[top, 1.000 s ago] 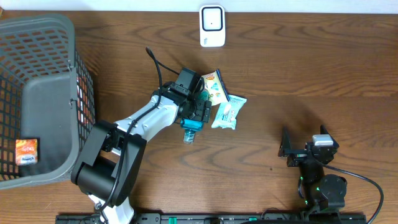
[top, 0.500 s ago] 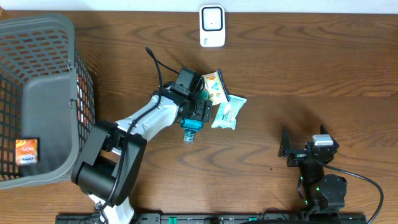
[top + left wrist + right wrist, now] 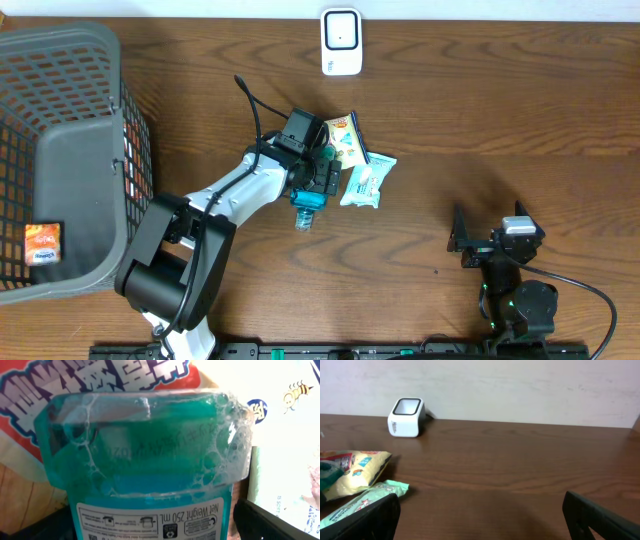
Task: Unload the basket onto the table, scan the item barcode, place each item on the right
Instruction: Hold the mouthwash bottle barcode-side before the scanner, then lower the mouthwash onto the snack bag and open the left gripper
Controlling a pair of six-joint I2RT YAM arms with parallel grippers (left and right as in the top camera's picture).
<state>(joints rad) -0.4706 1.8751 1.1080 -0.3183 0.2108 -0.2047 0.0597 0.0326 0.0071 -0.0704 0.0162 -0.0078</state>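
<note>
Bottle: a teal bottle [image 3: 305,203] lies on its side on the table [image 3: 500,120], left of centre, its cap end towards the robot.
Bottle to left gripper: the left gripper [image 3: 316,184] sits right over it, jaws spread wide to either side of the body.
Contact: the wrist view shows one dark finger [image 3: 272,522] just beside the bottle [image 3: 145,450]. The other finger is only a shadow at the lower left, so I cannot tell whether they touch it.
Label: a white label [image 3: 150,522] is printed upside down and runs off the frame's lower edge. Only a weight line and small symbols can be read.
Hidden from above: the left arm covers most of the bottle, leaving only the teal neck and cap showing.
Left wrist only: foam bubbles in the liquid, and a red-lettered wrapper [image 3: 100,380] behind with a bee [image 3: 292,425] on it.
Neighbours: a yellow packet [image 3: 345,140] and a pale green packet [image 3: 365,180] lie just beside the bottle.
Scanner: the white scanner [image 3: 341,42] stands at the far edge, well apart from the bottle.
Right wrist only: the scanner's dark window [image 3: 406,407] faces upward, and the bottle is only a teal sliver at the left edge.
Right gripper: the right gripper [image 3: 458,242] has its jaws fully spread and holds nothing, well apart from the packets.
Basket: a grey basket [image 3: 60,60] at the far left holds an orange packet [image 3: 43,243].
</note>
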